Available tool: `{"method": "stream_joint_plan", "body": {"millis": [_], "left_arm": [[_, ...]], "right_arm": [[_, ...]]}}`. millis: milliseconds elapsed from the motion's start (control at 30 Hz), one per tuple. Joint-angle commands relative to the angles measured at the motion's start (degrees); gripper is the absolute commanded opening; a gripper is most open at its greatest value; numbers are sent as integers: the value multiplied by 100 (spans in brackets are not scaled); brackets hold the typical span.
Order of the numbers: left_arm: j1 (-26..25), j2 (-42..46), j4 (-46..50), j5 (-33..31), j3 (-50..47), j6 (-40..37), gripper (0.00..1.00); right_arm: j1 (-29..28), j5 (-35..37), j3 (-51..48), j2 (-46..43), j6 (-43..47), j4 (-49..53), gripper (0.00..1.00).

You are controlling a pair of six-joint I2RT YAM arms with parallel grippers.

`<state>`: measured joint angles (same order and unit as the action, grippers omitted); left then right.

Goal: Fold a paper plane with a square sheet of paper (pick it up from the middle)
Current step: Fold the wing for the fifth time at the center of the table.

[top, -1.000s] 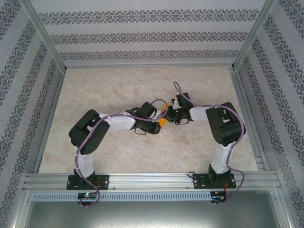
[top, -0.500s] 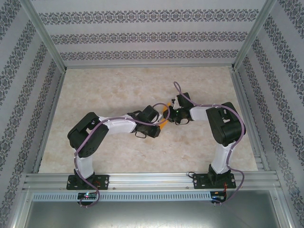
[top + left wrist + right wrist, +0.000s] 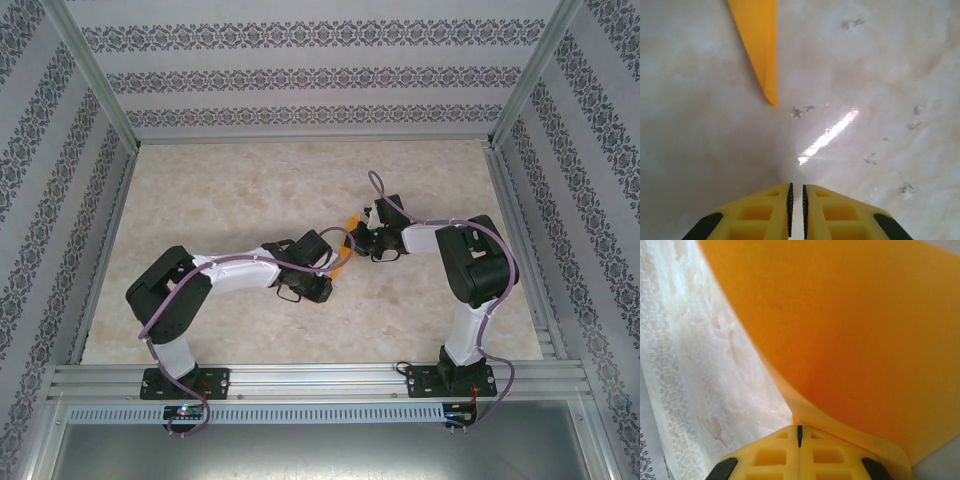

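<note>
So I had the right gripper [image 3: 800, 432] pinching the paper [image 3: 850, 340] up off the table [image 3: 865, 75], presumably so the left gripper [image 3: 796, 192], jaws nearly together on nothing, could reach its hanging tip.

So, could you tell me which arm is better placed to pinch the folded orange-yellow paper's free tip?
Probably left: the left gripper is empty, facing the folded orange-yellow paper; the right gripper is shut on it.

A robot test cell, lab-like: aluminium frame posts [image 3: 93, 70] at upper left, wallpapered panels [image 3: 300, 75] (floral stripes) walling a marble-look tabletop [image 3: 250, 190].
</note>
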<state>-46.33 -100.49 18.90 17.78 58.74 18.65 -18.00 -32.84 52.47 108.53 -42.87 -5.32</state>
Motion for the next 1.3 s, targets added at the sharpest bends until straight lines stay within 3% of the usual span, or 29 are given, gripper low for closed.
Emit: {"method": "stream_joint_plan", "body": {"millis": [0, 333, 833, 1267], "left_arm": [[165, 211, -167, 158, 161, 180, 17], [764, -280, -1663, 439, 357, 873, 14], [739, -1512, -1944, 1183, 910, 1014, 14], [513, -1558, -888, 58, 338, 140, 14]], "right_arm": [[48, 925, -338, 235, 121, 690, 4], [22, 823, -413, 53, 43, 587, 4], [-72, 702, -426, -154, -261, 427, 5], [115, 1069, -652, -595, -371, 369, 9]]}}
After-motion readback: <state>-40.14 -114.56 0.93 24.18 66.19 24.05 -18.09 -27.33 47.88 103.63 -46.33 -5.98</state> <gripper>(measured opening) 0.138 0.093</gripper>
